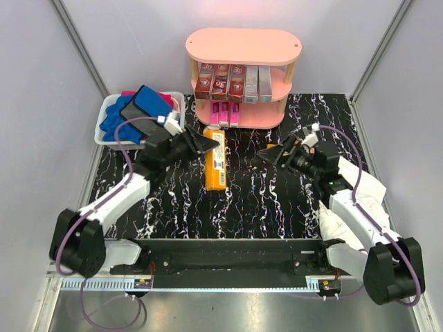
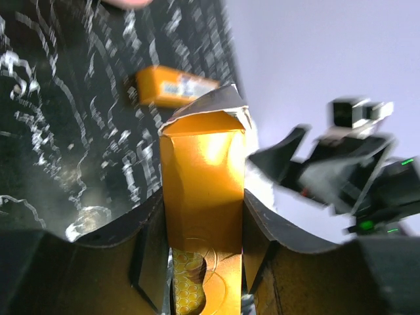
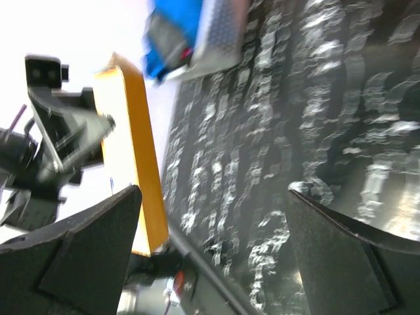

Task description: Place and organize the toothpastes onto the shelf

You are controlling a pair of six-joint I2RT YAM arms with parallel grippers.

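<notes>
Left of the shelf (image 1: 242, 45) and in front of it, the left end effector (image 1: 202, 143) is clamped on an orange toothpaste box (image 2: 202, 164). Its open end flap could snag a tier edge, or the box could pivot in the grip. The white bin (image 1: 105, 111) holds blue cloths (image 1: 114, 124). The shelf's middle tier holds dark red boxes (image 1: 220, 81) and silver-grey boxes (image 1: 257, 83), and the bottom tier holds pink boxes (image 1: 225, 113). The right end effector (image 1: 268, 156) hangs wide apart and empty.

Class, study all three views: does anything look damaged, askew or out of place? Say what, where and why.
The orange toothpaste box clamped in the left gripper looks damaged. In the left wrist view, its far end flap stands open with a ragged, creased edge instead of being tucked shut.
</notes>
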